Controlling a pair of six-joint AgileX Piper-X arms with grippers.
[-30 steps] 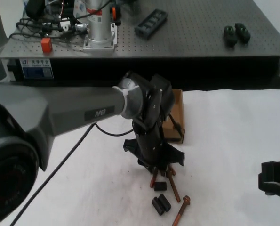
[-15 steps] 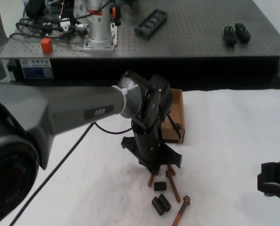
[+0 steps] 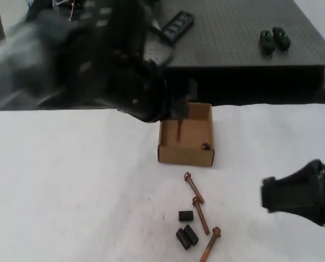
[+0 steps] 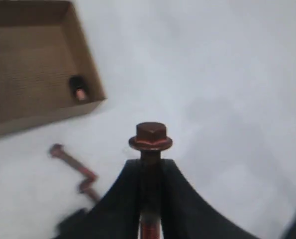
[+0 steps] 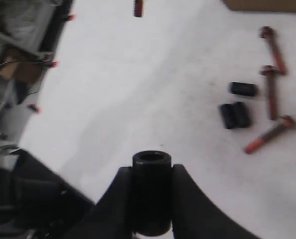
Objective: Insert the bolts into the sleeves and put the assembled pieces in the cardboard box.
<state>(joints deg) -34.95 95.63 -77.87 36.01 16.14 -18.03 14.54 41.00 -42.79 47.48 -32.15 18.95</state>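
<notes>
My left gripper [image 4: 150, 164] is shut on a copper-coloured bolt [image 4: 150, 137], head outward. In the high view this gripper [image 3: 179, 112] hangs blurred over the back of the cardboard box [image 3: 187, 155], the bolt [image 3: 179, 130] pointing down. An assembled piece [image 4: 78, 88] lies in the box's corner [image 3: 205, 146]. My right gripper [image 5: 151, 172] is shut on a black sleeve [image 5: 151, 191], bore outward, at the bench's right side [image 3: 293, 196]. Three loose bolts [image 3: 201, 215] and three sleeves [image 3: 187, 236] lie on the white cloth in front of the box.
A dark perforated bench [image 3: 233, 33] with a black tray [image 3: 176, 23] and two small dark parts [image 3: 274, 39] stands behind the white cloth. Open cloth stretches to the left of the box.
The left arm has risen from the pile of bolts and swung back and left with a bolt in its gripper, uncovering the box. The right gripper has come further in from the right.
</notes>
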